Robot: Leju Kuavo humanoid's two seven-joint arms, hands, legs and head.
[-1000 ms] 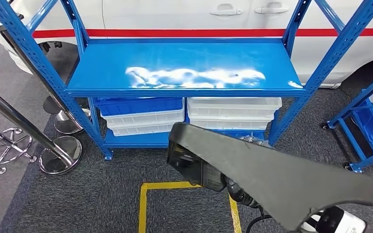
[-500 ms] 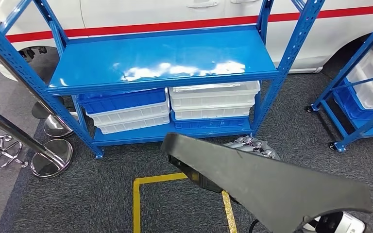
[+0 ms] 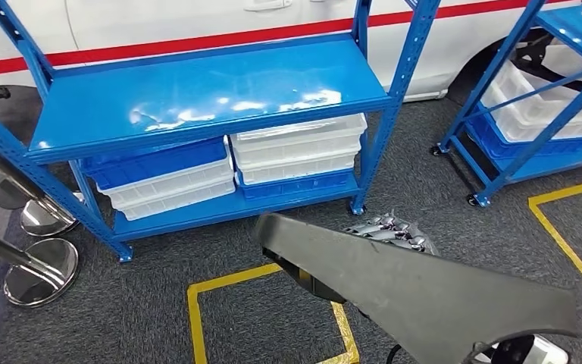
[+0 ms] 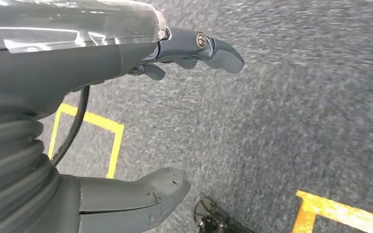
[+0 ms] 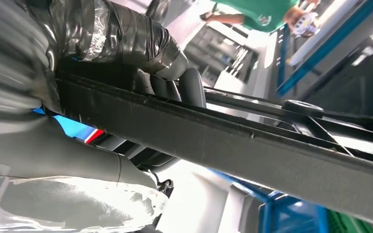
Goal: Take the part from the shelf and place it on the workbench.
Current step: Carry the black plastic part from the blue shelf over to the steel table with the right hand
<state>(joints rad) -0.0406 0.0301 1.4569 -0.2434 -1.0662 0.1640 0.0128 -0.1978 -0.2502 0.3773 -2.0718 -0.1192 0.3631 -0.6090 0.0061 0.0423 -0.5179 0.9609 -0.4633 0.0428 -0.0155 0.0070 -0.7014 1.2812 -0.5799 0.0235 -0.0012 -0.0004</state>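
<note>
We read no brand, label or legible writing on anything in view.

Nearest to us, the part [image 3: 424, 292], a long dark grey panel, lies across the lower right of the head view. Our right hand [image 5: 141, 63] grips it, thumb and fingers clamped over its edge in the right wrist view. Our left hand [image 4: 126, 116] holds nothing, its fingers [image 4: 209, 48] apart from the thumb over grey carpet.

Yellow floor tape [image 3: 197, 311] marks a square on the carpet under the part. Farther off stands the blue shelf [image 3: 197, 95] with white and blue bins [image 3: 295, 148] beneath, and at far right a second blue rack [image 3: 530, 98]. A white vehicle with a red stripe [image 3: 197, 38] lies beyond.

Against the earlier frames the whole scene has slid left: the camera has turned right. The part sits as before.
</note>
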